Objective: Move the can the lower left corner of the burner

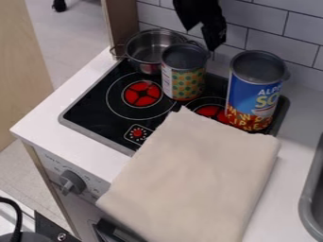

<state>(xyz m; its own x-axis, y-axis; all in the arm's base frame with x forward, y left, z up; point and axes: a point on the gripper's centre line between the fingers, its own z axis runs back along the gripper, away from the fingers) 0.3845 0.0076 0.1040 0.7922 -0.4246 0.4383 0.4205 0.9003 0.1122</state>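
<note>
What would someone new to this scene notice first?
Probably the big pale cloth, spread over the lower right of the black stovetop and onto the counter. Then the tall blue can standing just beyond it, and the red burner left of the patterned can.

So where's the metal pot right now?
In the camera view, the pot sits at the back left corner of the cooktop, left of the patterned can.

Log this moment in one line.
pincer: above back of stove, holding nothing; patterned can: upright, right edge of left burner, beside pot; blue can: upright, stove's right side; cloth: over stove front and counter
</note>
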